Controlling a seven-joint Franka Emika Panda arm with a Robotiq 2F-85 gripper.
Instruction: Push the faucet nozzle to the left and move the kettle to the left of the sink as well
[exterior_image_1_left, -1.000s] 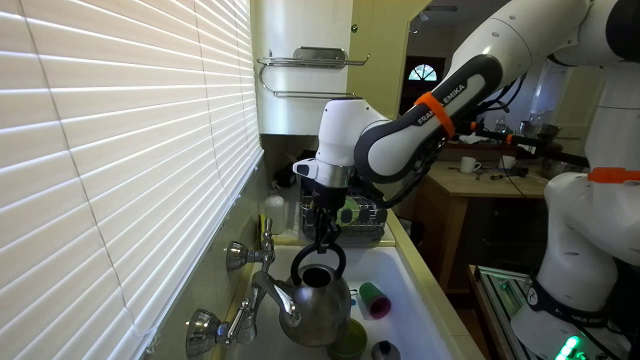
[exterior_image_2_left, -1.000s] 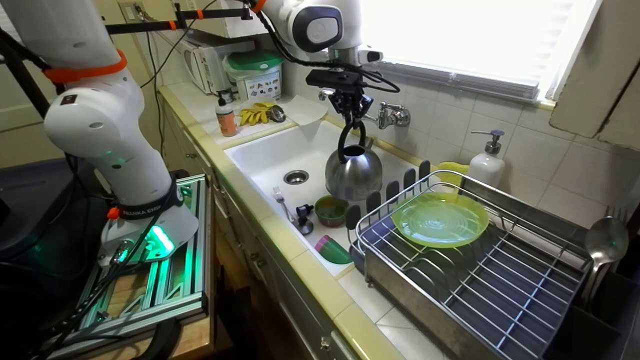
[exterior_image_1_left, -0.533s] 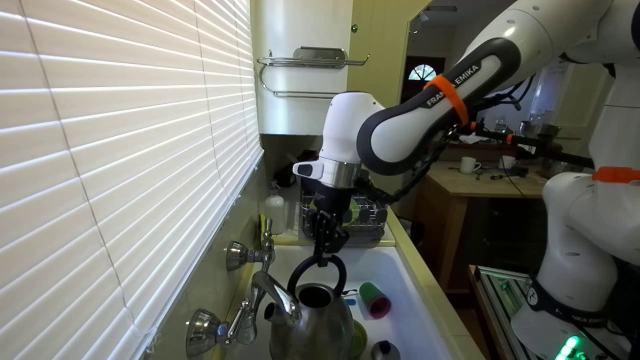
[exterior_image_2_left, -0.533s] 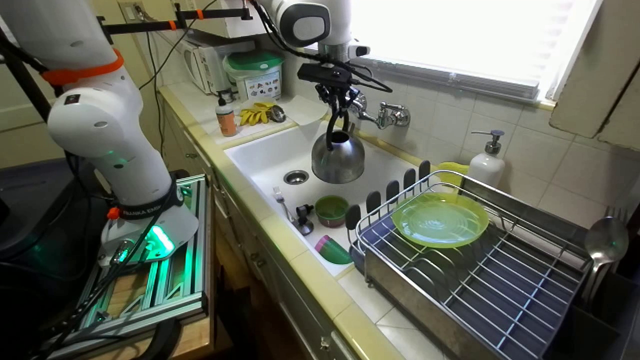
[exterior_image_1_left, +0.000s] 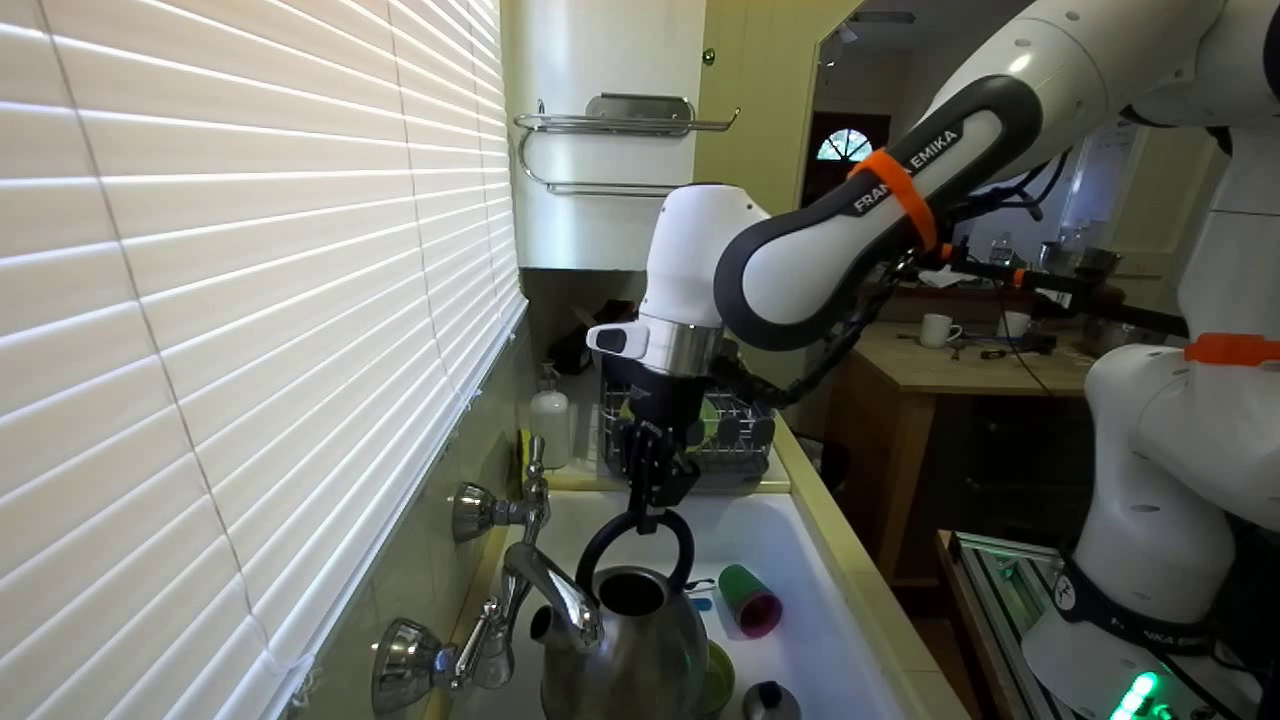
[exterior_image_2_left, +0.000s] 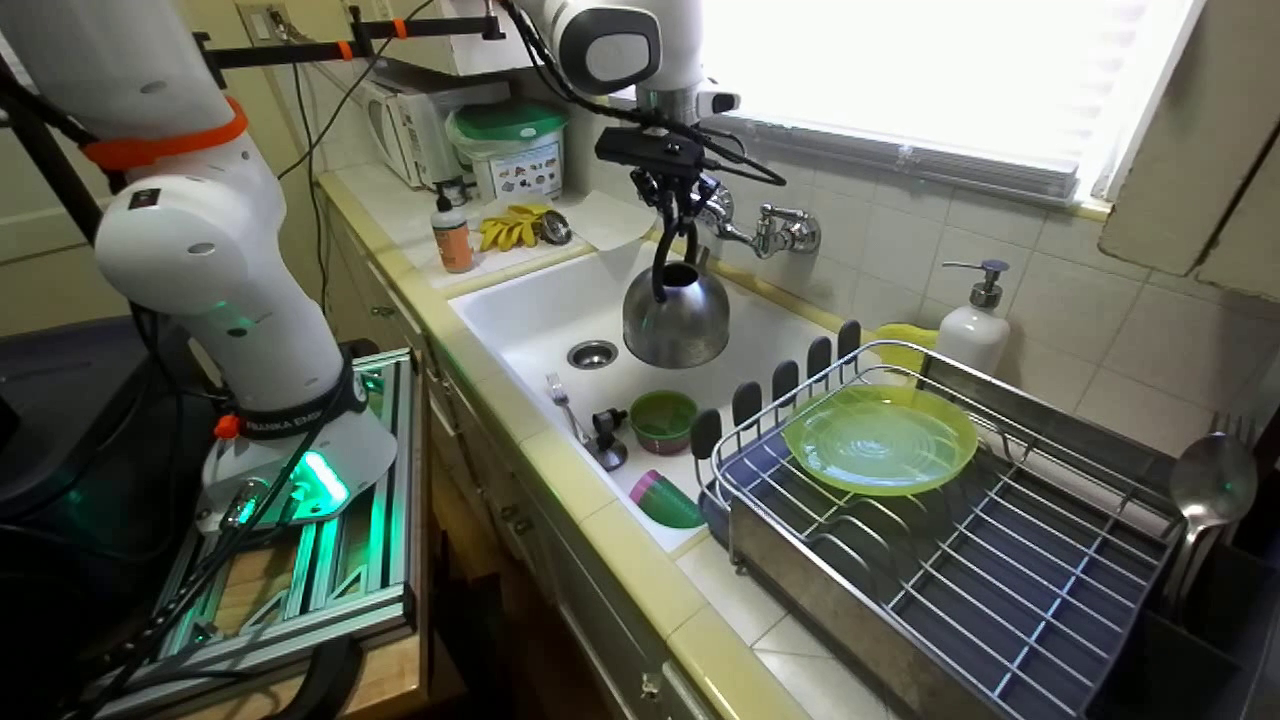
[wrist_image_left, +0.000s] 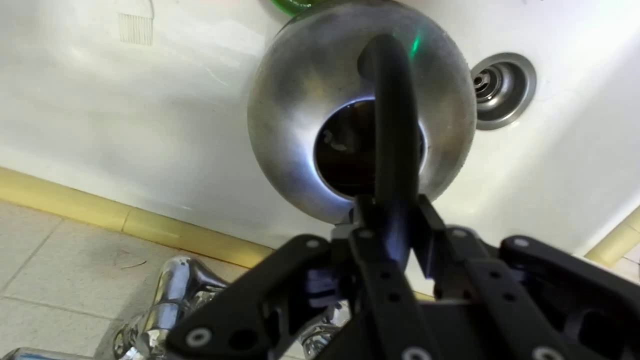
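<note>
Big white sink (exterior_image_2_left: 525, 315), my kettle (exterior_image_2_left: 676, 320) upright over it (can't tell from my end if it's touching bottom). My gripper (wrist_image_left: 393, 212) has its jaws pinched on the kettle's black handle (wrist_image_left: 397, 130). In an exterior view the faucet nozzle (exterior_image_1_left: 555, 588) overlaps the kettle, and the wrist view has the drain (wrist_image_left: 506, 92) just beside it.
</note>
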